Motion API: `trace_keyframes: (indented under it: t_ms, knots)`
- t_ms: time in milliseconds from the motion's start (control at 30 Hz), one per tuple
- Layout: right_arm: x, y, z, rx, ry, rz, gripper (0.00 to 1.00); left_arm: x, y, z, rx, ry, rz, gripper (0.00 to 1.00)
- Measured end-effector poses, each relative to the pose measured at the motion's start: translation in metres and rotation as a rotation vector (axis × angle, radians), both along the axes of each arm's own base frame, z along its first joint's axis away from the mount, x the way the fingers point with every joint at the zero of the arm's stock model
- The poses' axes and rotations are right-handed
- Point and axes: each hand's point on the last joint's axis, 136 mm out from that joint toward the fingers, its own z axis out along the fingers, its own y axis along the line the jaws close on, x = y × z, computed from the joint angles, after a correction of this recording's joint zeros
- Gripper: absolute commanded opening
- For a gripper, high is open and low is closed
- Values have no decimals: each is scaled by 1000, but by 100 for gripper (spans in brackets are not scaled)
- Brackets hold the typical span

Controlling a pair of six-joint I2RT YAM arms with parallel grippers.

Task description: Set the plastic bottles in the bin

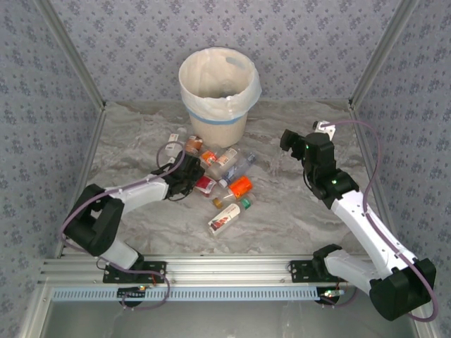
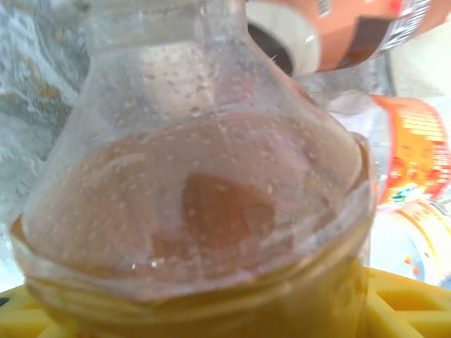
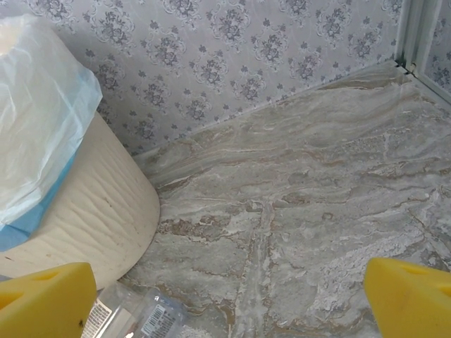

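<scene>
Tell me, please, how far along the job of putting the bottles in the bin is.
Done: nothing certain; I cannot tell what lies inside the bin. In hand: the left gripper is down in the pile with a clear bottle between its fingers, grip unclear; the right gripper hangs open beside the bin. Left: a cluster of bottles lies on the table before the bin.

Light's bright & even, no hard shadows, just a faint one at the base of the bin [image 1: 222,134]. My left wrist cam: bottle [image 2: 197,183] way too close, blurred, w/ pale glare. Right wrist pic sharp.
</scene>
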Motion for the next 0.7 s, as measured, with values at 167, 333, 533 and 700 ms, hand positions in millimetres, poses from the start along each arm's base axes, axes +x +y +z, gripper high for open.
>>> trace_keyframes:
  t_ms: [167,333,533,700]
  knots:
    - [1,2,2,9,-10,11,100,1,10,27,43,-102,-42,56]
    - [1,3,4,12,-15,13,100,3,21,69,106,-237,-77,54]
    - [2,0,4,11,-16,5,100,8,38,115,236,-357,-112,53]
    - [3,-4,3,9,-14,-9,100,17,48,153,305,-472,-155,53]
